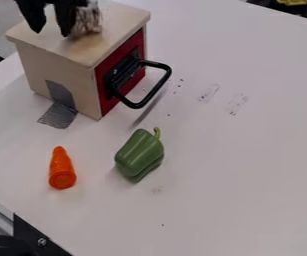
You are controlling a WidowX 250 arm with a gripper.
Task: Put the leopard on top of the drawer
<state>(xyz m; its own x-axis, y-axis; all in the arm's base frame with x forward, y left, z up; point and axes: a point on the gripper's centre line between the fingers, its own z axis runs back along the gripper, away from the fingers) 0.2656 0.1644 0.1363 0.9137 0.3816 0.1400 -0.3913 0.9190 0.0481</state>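
Leopard point(88, 21) on drawer point(57, 66), long axis up-down in view, facing unclear; gripper point(51, 33) beside, parted, empty.

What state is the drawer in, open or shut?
Shut: its red front sits flush with the wooden box, and only the black handle sticks out.

leopard point(89, 20) on the drawer point(57, 64); before it on the table point(229, 165), carrot point(61, 170) left of pepper point(139, 154)

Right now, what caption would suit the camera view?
Toy leopard on the wooden drawer box beside the robot hand, carrot and pepper in front.
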